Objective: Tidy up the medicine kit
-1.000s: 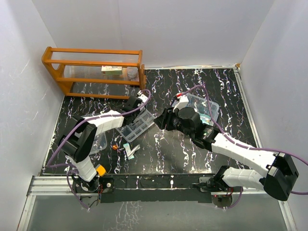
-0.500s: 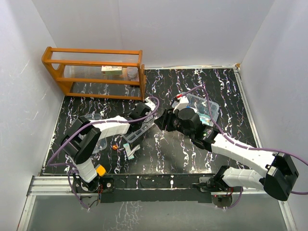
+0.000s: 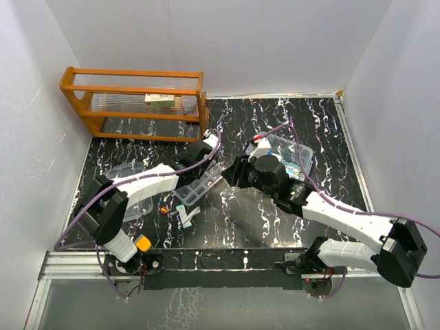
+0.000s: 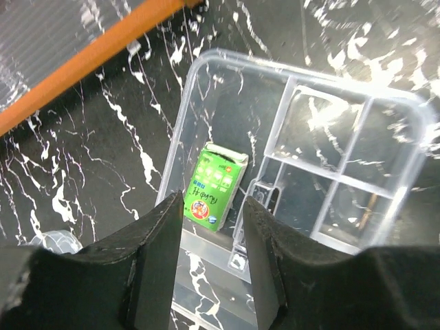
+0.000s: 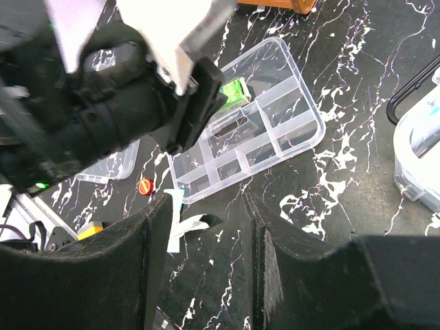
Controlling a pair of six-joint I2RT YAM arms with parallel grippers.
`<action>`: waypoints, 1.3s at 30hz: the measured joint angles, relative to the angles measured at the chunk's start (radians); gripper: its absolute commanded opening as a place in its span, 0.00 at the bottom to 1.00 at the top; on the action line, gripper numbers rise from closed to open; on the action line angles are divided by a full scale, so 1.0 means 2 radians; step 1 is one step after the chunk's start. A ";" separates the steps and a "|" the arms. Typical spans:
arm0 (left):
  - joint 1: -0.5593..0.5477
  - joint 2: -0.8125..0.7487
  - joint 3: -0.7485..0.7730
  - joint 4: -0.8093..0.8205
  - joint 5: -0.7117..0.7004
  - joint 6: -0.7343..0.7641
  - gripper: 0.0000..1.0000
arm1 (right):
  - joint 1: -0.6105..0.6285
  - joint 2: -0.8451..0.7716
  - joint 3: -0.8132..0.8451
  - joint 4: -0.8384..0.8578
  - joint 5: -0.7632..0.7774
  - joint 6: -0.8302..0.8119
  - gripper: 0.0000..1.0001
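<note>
Left wrist view: the left gripper has just spread its jaws and holds nothing. A green packet lies in an edge compartment of the tray, mid-table — one item filed. The right gripper hovers open, empty; the box waits right rear.

- Top view: even, diffuse light falls from above. The white walls read bright, and the black marbled table carries only soft, faint shadows beneath the arms. Focus is sharp across the frame.
- Left wrist view: white glare patches sit on the clear tray insert, strongest over its right compartments. The left gripper is dark and soft-edged in the foreground.
- Right wrist view: the left arm at the top is blurred and overexposed. The right gripper is dark and out of focus, while the tray's rim shows thin highlights.
</note>
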 measured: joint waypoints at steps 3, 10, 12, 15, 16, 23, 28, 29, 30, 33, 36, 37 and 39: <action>0.000 -0.025 0.004 -0.002 0.018 -0.014 0.43 | 0.000 -0.003 0.000 0.000 0.000 0.001 0.42; 0.013 -0.101 0.005 -0.021 0.032 -0.094 0.56 | 0.004 0.007 0.000 0.000 -0.029 -0.023 0.45; 0.023 -0.130 0.005 -0.032 0.032 -0.122 0.57 | 0.017 0.019 0.000 0.001 -0.035 -0.041 0.47; 0.046 -0.181 0.008 -0.052 0.030 -0.162 0.61 | 0.060 0.045 0.001 0.011 -0.046 -0.080 0.50; 0.052 -0.195 0.010 -0.061 0.028 -0.174 0.62 | 0.078 0.059 0.002 0.015 -0.053 -0.098 0.50; 0.073 -0.257 0.051 -0.115 0.023 -0.206 0.66 | 0.154 0.199 0.036 0.041 -0.120 -0.258 0.51; 0.084 -0.287 0.070 -0.154 0.023 -0.211 0.68 | 0.155 0.247 0.045 0.058 -0.163 -0.379 0.52; 0.087 -0.292 0.072 -0.159 0.023 -0.211 0.68 | 0.154 0.255 0.050 0.060 -0.172 -0.402 0.52; 0.089 -0.297 0.074 -0.166 0.023 -0.211 0.68 | 0.154 0.263 0.056 0.061 -0.181 -0.423 0.52; 0.095 -0.309 0.075 -0.180 0.023 -0.209 0.68 | 0.154 0.280 0.071 0.063 -0.203 -0.477 0.53; 0.097 -0.318 0.075 -0.189 0.025 -0.206 0.69 | 0.154 0.288 0.076 0.069 -0.222 -0.521 0.53; 0.097 -0.320 0.075 -0.191 0.025 -0.204 0.69 | 0.154 0.288 0.076 0.071 -0.226 -0.529 0.53; 0.098 -0.325 0.075 -0.193 0.027 -0.202 0.69 | 0.154 0.294 0.081 0.073 -0.234 -0.550 0.51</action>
